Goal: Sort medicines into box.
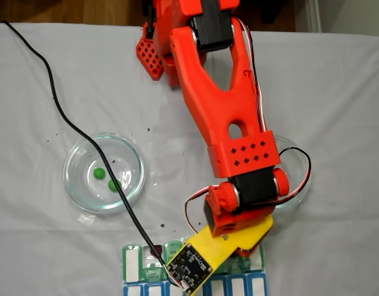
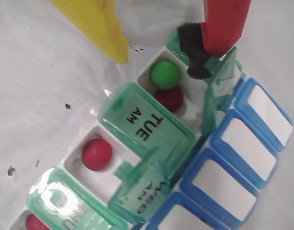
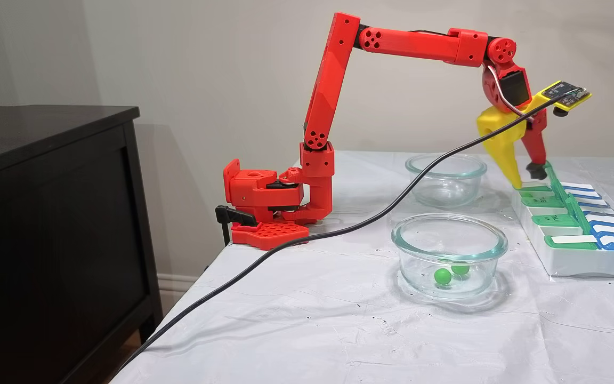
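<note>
Gripper (image 2: 161, 40) spread empty over box (image 2: 195, 158), green ball (image 2: 165, 74) dropped in; next, fetching from dish (image 1: 75, 185).

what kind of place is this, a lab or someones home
Most likely a room in a home: a table under a white cloth, a dark wooden cabinet beside it, and a plain painted wall with a baseboard.

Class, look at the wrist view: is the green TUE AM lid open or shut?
Shut: the TUE AM lid lies flat over its compartment, while neighbouring lids stand raised, exposing balls.
</note>
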`<act>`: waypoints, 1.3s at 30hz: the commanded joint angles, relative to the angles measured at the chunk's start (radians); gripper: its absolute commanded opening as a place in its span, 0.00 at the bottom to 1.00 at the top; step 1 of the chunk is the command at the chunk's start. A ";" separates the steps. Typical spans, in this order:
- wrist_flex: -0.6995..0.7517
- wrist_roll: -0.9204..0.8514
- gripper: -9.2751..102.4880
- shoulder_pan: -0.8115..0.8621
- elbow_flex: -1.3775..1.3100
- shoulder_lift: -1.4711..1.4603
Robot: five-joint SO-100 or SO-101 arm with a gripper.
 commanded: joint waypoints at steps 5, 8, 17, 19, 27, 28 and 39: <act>0.318 -0.222 0.10 0.060 -0.167 0.161; 0.407 -0.295 0.10 0.124 -0.155 0.219; 0.413 -0.680 0.08 0.448 0.098 0.489; 0.359 -0.730 0.08 0.523 0.160 0.509; 0.143 -0.779 0.08 0.661 0.388 0.514; 0.115 -0.792 0.08 0.667 0.416 0.515; -0.054 -0.822 0.12 0.673 0.538 0.512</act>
